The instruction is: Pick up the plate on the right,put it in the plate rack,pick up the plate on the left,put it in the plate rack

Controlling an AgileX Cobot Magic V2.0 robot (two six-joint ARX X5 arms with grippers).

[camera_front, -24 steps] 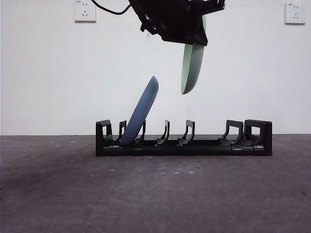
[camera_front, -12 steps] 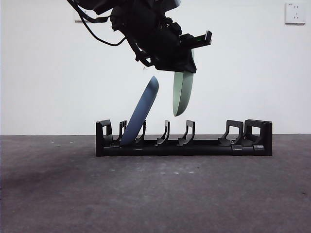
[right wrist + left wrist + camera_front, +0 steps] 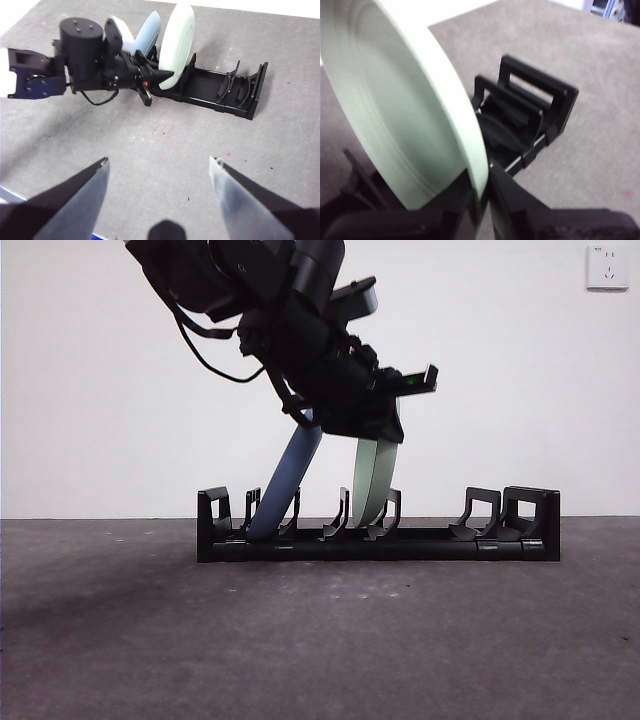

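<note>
we count two plates and one plate rack on the grey table. the rack is a long low black piece with upright curved prongs and blocky ends, and it lies across the table in front of a white wall with one socket showing on it.

the blue plate stands on edge in a slot near one end of the rack, leaning over. the green plate stands almost upright a couple of slots along, its lower edge down between the prongs near the middle of the rack. the two plates are apart, with two prongs between them.

the left gripper comes down from above and pinches the upper rim of the green plate; in the left wrist view its jaws sit either side of that rim. the right gripper hangs well apart from the rack, above bare table, its jaws spread wide and holding nothing.
</note>
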